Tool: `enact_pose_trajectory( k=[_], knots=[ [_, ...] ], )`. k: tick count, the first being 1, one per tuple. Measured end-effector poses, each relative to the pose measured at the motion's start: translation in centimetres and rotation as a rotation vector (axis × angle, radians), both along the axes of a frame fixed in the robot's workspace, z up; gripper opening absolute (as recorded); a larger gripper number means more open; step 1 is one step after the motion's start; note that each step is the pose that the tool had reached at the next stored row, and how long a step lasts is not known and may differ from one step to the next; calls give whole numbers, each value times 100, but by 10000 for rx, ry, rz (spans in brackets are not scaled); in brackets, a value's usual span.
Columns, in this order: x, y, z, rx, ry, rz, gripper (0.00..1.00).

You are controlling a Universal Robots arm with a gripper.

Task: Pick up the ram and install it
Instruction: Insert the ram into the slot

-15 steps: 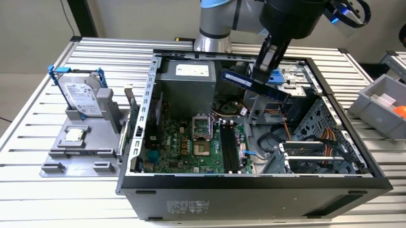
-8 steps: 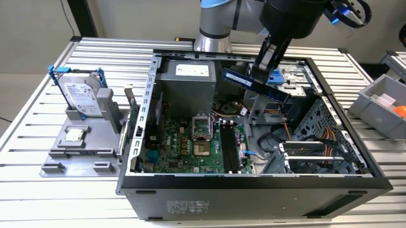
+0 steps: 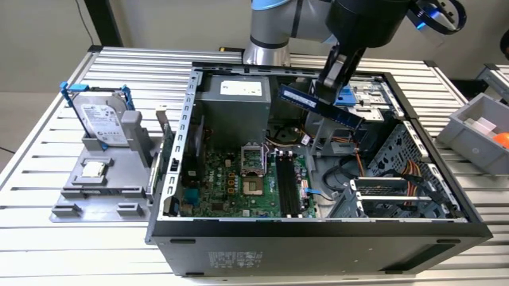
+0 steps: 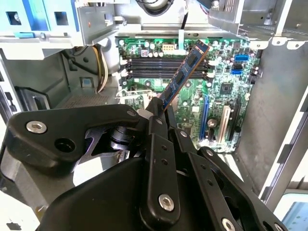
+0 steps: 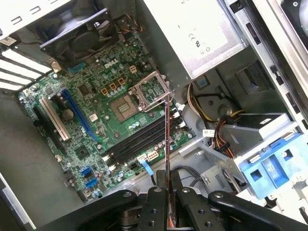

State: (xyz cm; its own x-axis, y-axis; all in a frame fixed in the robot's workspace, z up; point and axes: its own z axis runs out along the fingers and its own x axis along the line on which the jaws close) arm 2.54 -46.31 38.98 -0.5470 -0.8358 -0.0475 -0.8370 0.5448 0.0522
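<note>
Claw (image 4: 155, 114) clamps ram (image 4: 186, 70), seemingly above slots (image 4: 144, 63).

Robot lab workbench; slatted aluminium table (image 3: 80, 256), opened computer case (image 3: 318, 244), grey parts bin (image 3: 469, 128).

Ends of ram — visible outside gripper (image 4: 160, 109)

Clear air lies between the memory stick (image 3: 306, 100) and the slots (image 3: 288, 185). Cables (image 5: 195, 103) and a drive cage (image 3: 390, 199) crowd alongside.
</note>
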Motion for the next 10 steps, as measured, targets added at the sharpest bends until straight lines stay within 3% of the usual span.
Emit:
enact_pose_trajectory(
  k=[10],
  knots=[
    [0,0,3,-1,0,-441,0]
  ],
)
